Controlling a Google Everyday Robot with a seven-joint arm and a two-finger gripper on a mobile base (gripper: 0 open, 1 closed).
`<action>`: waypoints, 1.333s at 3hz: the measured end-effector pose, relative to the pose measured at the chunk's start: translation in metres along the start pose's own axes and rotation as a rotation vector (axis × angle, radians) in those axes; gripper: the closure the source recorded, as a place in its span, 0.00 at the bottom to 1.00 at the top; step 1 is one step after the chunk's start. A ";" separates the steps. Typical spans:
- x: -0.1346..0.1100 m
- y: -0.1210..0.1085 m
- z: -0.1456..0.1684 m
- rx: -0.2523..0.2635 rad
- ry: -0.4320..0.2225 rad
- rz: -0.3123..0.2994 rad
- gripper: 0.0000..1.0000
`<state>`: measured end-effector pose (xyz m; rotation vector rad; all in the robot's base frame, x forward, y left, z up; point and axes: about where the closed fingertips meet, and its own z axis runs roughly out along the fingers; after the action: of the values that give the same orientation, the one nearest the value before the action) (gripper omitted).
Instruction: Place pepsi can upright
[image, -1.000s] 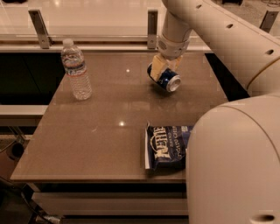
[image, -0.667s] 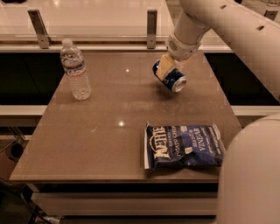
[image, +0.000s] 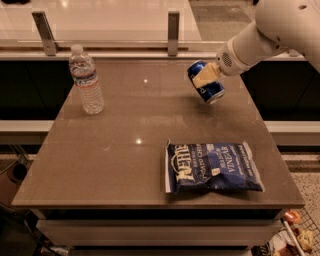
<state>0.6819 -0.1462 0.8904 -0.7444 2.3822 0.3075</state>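
1. pepsi can (image: 213, 91): dark blue, silver ends.
2. tool (image: 205, 76), above the table's right rear, clasping the can: cream (arm (image: 280, 30) white).
3. chip bag (image: 215, 167): navy, white lettering.
4. water bottle (image: 86, 80): clear, white cap.
5. table (image: 125, 130): glossy brown.

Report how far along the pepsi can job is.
Done: the gripper is clamped on the pepsi can near the far right corner of the table. In hand: the can is held tilted, not standing. Left: turn it upright, set it on the table and release.
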 end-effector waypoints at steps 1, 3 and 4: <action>-0.009 -0.016 -0.023 0.008 -0.135 -0.011 1.00; -0.029 -0.030 -0.057 -0.002 -0.377 -0.101 1.00; -0.040 -0.027 -0.060 -0.019 -0.489 -0.186 1.00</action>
<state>0.6944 -0.1737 0.9614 -0.7890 1.8407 0.3841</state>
